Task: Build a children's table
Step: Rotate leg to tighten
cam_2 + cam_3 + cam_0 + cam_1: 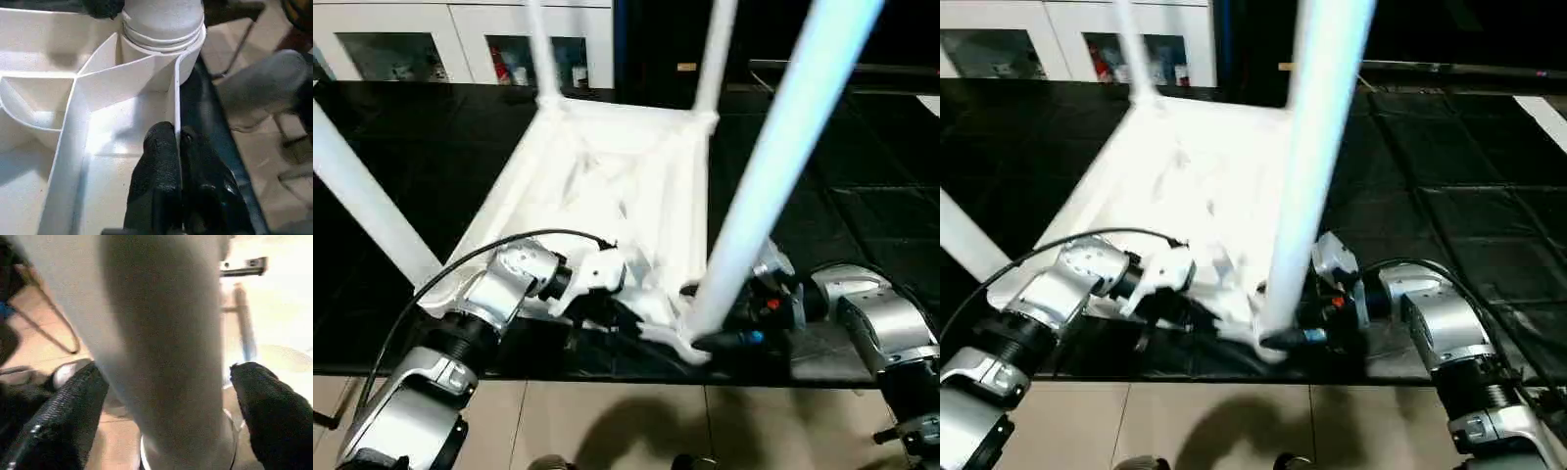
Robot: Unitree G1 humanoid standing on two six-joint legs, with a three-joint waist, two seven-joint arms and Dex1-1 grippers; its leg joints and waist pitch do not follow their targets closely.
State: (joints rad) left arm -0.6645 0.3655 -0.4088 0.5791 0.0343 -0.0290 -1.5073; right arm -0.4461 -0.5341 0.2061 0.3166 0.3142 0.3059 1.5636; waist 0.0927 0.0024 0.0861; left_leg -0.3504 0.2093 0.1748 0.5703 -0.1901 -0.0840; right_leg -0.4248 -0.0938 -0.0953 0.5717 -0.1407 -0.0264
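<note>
Tabletop lying upside down on the black bench, legs standing up from its corner sockets. Left hand pinches the tabletop's near rim wall closed-fingered. Right hand straddles the near-right leg, fingers spread wide, clear of it.

Upturned white table top on black surface, 4 legs up, both arms at its near edge

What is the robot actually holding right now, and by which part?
The left gripper pinches the thin side wall of the white plastic ribbed table top. The right gripper stands open around a white tube leg, not clamping it.
</note>
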